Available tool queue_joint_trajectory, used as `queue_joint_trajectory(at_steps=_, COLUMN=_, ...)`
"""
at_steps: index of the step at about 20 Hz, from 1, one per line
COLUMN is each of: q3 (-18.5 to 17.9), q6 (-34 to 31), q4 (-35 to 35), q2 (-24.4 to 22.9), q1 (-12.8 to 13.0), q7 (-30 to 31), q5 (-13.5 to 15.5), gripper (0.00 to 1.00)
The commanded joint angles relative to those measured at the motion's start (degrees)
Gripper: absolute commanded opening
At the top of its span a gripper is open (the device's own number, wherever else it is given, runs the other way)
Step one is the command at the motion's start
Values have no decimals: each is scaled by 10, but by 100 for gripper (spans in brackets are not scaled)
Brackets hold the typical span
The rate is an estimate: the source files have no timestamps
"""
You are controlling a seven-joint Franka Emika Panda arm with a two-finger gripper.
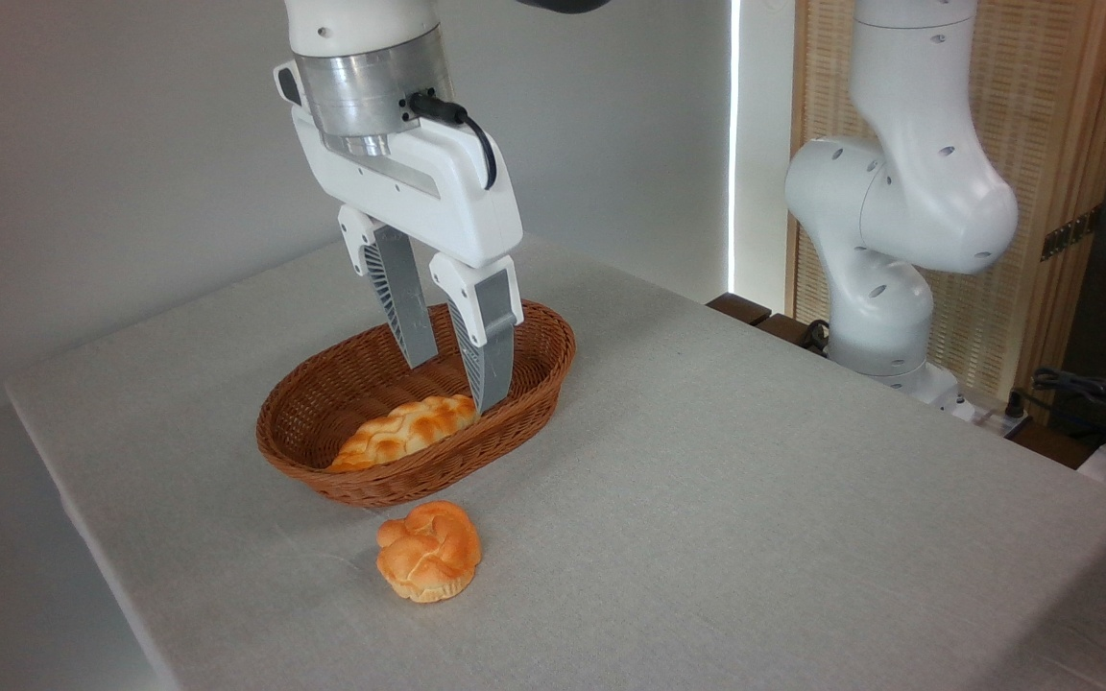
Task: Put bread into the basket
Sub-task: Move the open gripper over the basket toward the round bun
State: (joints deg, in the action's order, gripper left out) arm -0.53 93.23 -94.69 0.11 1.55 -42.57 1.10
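The bread (pixel 429 551), a small round knotted golden bun, lies on the table just in front of the basket (pixel 534 379). The basket is an oval brown wicker one holding a longer braided loaf (pixel 399 432). My gripper (pixel 452 382) hangs over the basket's right half, open, with nothing between its fingers. Its fingertips (pixel 488 393) reach down near the loaf's right end, well behind and above the bun.
The grey cloth-covered table (pixel 755 499) has its left edge close to the basket and its front edge out of view. The arm's white base (pixel 889 240) stands at the back right, with cables (pixel 1091 393) beside it.
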Motion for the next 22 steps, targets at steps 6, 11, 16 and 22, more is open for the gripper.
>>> queue_joint_trajectory(at_steps=6, q3=3, q6=-17, q4=-6, q2=-16, q1=1, q7=0, q5=7, gripper=100)
queue_joint_trajectory(at_steps=11, q3=4, q6=-7, q4=-6, q2=-5, q1=-1, q7=0, q5=7, gripper=100)
queue_joint_trajectory(at_steps=16, q3=45, q6=34, q4=-6, q2=8, q1=-36, q7=-1, q5=6, gripper=100)
queue_joint_trajectory(at_steps=22, q3=38, q6=15, q4=-6, q2=-3, q1=-51, q7=-2, q5=7, gripper=100)
